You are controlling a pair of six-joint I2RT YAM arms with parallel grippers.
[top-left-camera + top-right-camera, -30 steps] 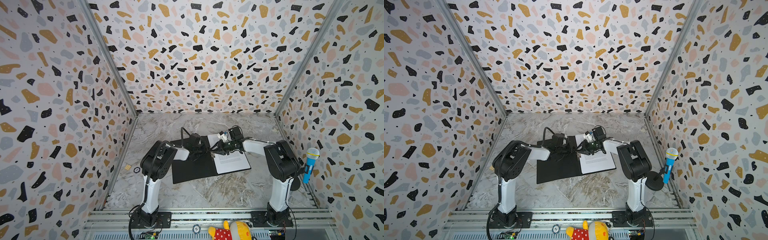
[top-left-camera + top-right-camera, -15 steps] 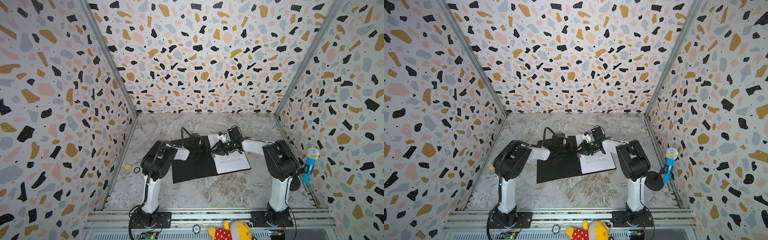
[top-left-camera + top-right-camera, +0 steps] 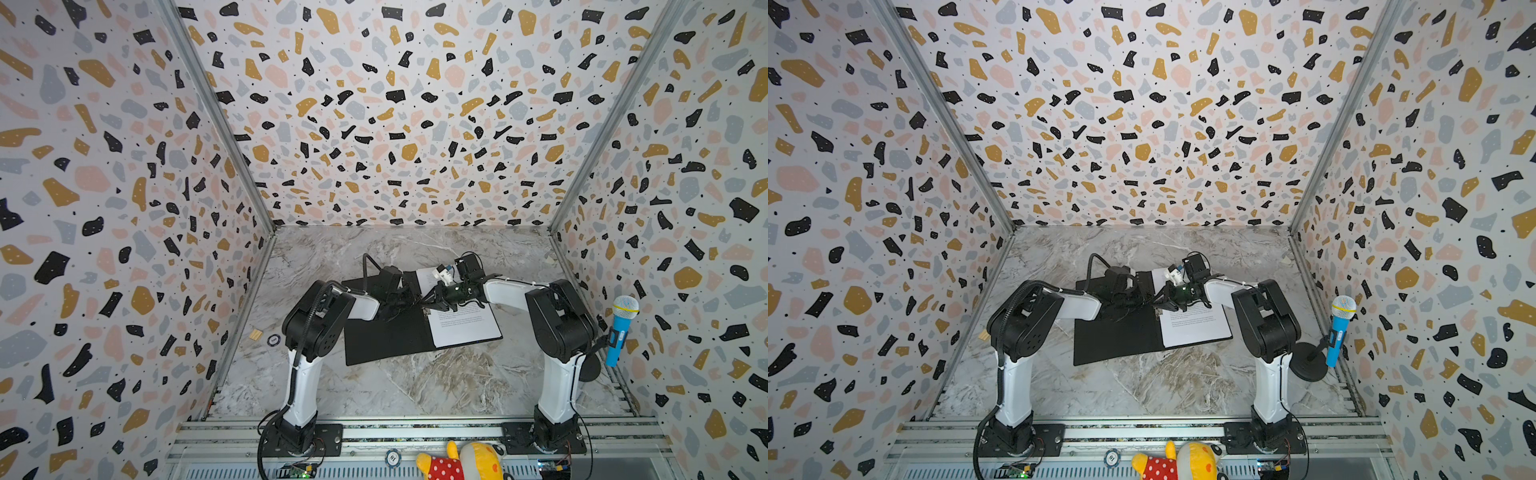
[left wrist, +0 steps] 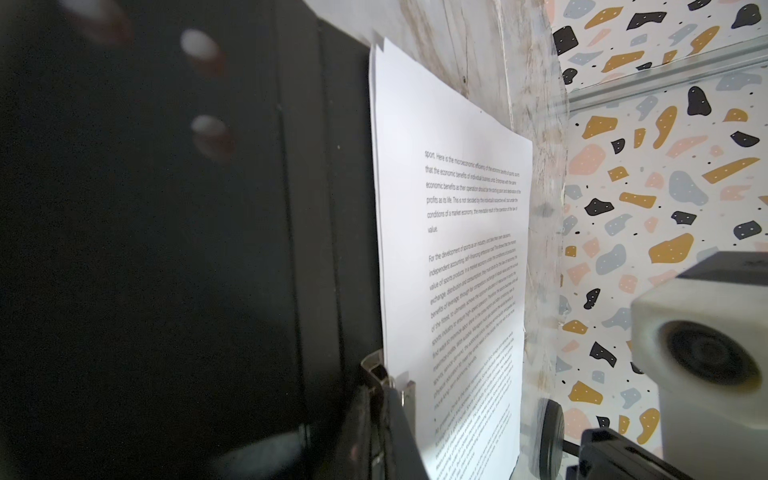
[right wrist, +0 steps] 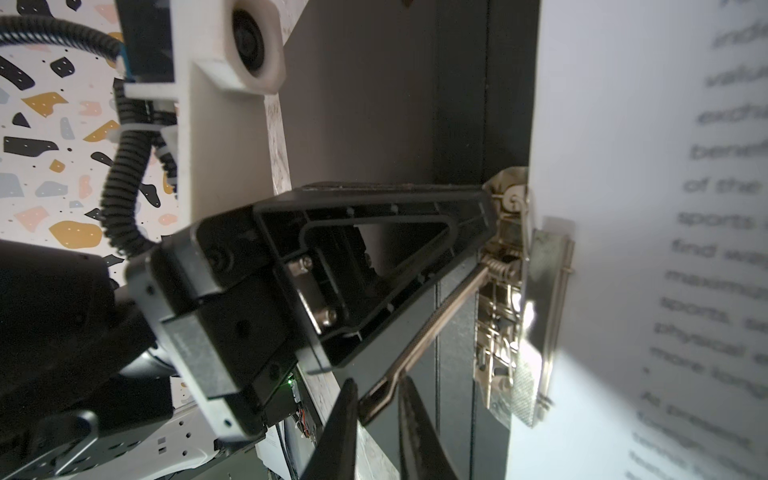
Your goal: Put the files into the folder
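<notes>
"What's new?"

"The right gripper [image 5: 378,386] has drawn its fingers [image 5: 340,424] in on either side of the clip's lever [image 5: 432,328]. Whether they pinch it yet, I cannot tell."

"And the left gripper [image 5: 484,203]?"

"Clenched on nothing, tip against the clip [image 5: 505,257]. The papers [image 3: 461,328] lie in the open folder [image 3: 382,340] on the worktop [image 3: 415,386], so clamping them looks next."

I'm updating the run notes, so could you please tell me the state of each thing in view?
folder: open, lying flat, black inside up.
files: stacked on folder's right half, edge under clip.
clip lever: swung out from the clip.
left gripper: shut, tip at the clip.
right gripper: fingers flank clip lever's end; grip unclear.
microphone: upright on its stand.
</notes>
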